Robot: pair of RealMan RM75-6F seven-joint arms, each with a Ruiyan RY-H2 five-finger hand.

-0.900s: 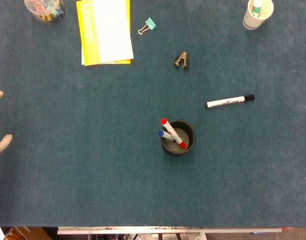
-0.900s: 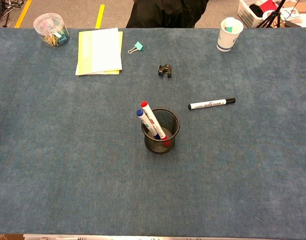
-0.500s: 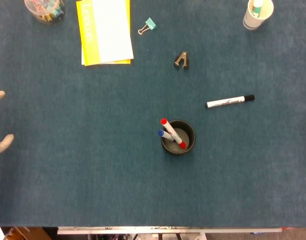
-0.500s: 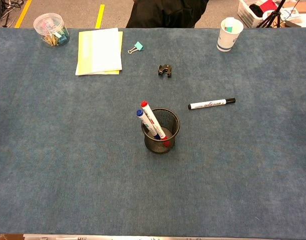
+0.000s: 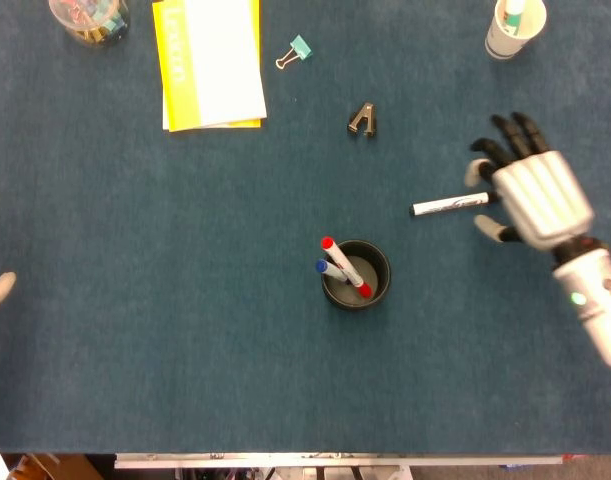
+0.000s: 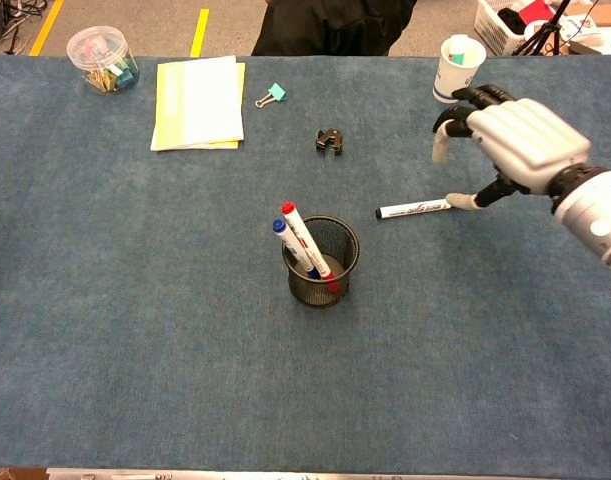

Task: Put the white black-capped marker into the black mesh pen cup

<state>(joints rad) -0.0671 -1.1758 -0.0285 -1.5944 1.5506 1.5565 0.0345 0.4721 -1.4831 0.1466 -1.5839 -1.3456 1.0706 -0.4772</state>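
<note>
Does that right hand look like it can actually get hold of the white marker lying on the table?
Probably yes. The right hand hovers open over the capped end of the marker, which lies flat on bare cloth with nothing beside it. The pen cup stands well clear.

bare felt between marker (image 5: 447, 205) and pen cup (image 5: 357, 274); two pens (image 5: 343, 266) occupy cup

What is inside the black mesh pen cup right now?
The black mesh pen cup holds a red-capped marker and a blue-capped marker, both leaning left. Their lower ends are hidden by the mesh. The white marker lies outside.
</note>
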